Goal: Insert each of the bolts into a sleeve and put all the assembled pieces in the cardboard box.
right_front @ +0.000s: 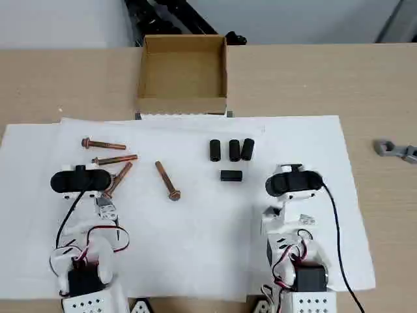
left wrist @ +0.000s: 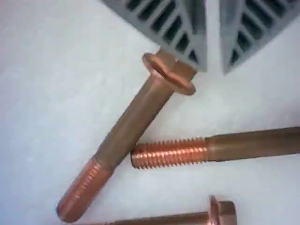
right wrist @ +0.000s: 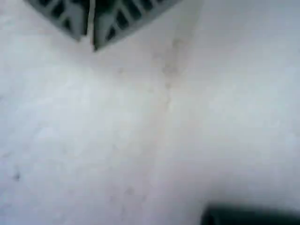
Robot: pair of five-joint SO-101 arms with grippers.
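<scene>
Hovering over copper bolts (left wrist: 136,117), left gripper (left wrist: 214,70), fingers slightly parted, right gripper (right wrist: 91,44), fingers pressed together, above paper (right wrist: 164,140)

The counter (right_front: 365,78) has a light wood-grain top. A white paper sheet (right_front: 195,248) lies flat on it and covers most of the near half. The cardboard box (right_front: 182,104) stands on the bare wood just beyond the sheet's far edge, near the middle of that edge, open side up. A small grey metal tool (right_front: 396,150) lies on the bare wood just off the sheet's right edge.
</scene>
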